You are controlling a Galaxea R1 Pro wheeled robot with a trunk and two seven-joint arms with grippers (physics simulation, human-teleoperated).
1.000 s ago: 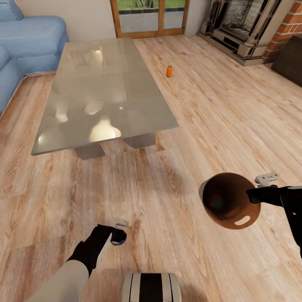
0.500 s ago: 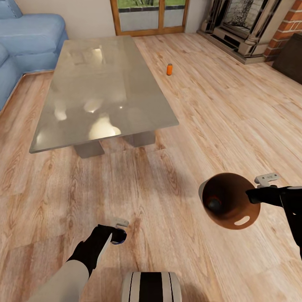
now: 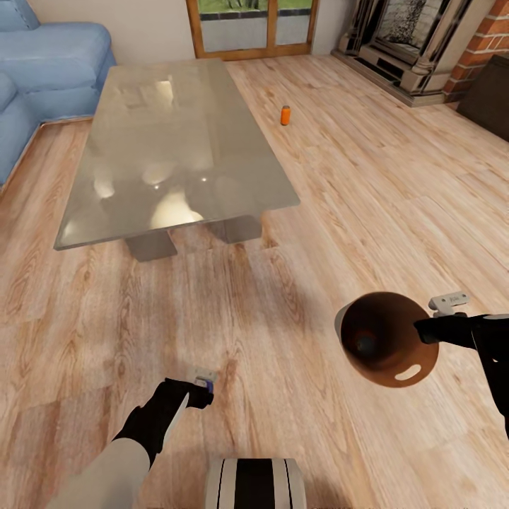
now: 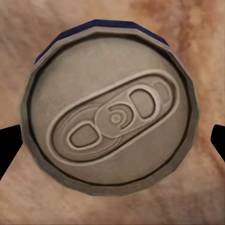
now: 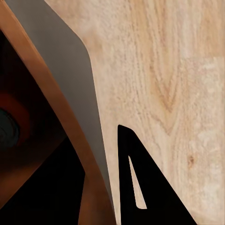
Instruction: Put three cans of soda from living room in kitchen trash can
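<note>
Left gripper (image 3: 200,389) is open around the blue soda can (image 4: 110,112); right gripper (image 3: 426,331) pinches the trash can (image 3: 385,339) rim; orange can (image 3: 285,115) on the floor.

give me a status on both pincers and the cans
Left pincer open around blue soda can. Right pincer holds trash can by its rim, one can inside. Orange soda can upright on floor beside glass table.

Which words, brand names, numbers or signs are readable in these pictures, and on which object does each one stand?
None can be read.
Blue soda can: the silver top shows only the embossed pull tab, no letters; its side is hidden.
Orange soda can: too small to read any label.
Trash can: no text visible on its grey wall or brown inside.
Small grey plates near the left pincer and right pincer: any marks are too blurred to read.
</note>
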